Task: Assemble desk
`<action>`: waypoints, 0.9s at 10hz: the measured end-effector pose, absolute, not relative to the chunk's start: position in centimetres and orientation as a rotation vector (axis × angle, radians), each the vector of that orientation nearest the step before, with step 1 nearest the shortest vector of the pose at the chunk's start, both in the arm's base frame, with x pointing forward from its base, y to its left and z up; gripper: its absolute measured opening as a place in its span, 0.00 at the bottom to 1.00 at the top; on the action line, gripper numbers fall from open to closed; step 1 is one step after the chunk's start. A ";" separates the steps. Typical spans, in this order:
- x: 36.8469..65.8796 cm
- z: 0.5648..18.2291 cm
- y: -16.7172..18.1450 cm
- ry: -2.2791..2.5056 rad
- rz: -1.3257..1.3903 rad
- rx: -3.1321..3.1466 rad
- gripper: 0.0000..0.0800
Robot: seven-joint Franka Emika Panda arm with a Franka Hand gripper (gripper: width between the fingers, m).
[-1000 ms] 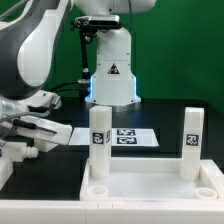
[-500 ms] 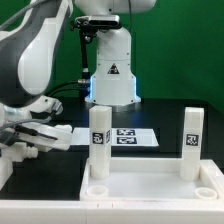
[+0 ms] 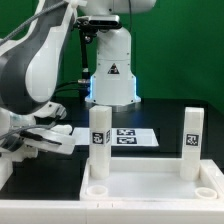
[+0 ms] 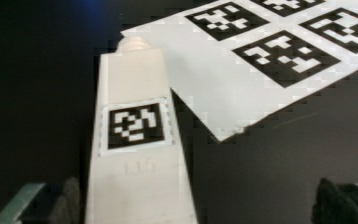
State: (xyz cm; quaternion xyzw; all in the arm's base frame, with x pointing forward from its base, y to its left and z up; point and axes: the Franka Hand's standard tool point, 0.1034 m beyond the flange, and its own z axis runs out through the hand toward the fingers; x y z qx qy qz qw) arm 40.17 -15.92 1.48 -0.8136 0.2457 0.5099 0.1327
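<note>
The desk's white rimmed tabletop (image 3: 150,185) lies at the front of the exterior view with two tagged white legs standing upright in its far corners, one on the left (image 3: 99,140) and one on the right (image 3: 191,140). My gripper (image 3: 45,137) hangs low at the exterior view's left. In the wrist view a loose white leg (image 4: 137,140) with one tag lies flat on the black table between my fingers, close to one finger (image 4: 48,203). The gripper (image 4: 197,203) is open, jaws wide apart, not touching the leg.
The marker board (image 3: 127,137) lies flat behind the tabletop, and its corner shows beside the loose leg in the wrist view (image 4: 265,70). The robot base (image 3: 110,72) stands at the back. More white parts (image 3: 12,160) lie at the exterior view's left edge, partly hidden.
My arm and gripper have shifted a little toward the exterior view's right and slightly lower. The tabletop and its two standing legs have not moved.
</note>
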 end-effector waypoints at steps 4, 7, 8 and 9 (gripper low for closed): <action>40.1 1.5 -15.9 0.714 1.480 -2.359 0.54; 40.7 2.6 -15.8 0.693 1.465 -2.364 0.35; 40.8 4.0 -15.9 0.686 1.469 -2.343 0.35; 41.1 5.4 -16.5 0.687 1.457 -2.340 0.35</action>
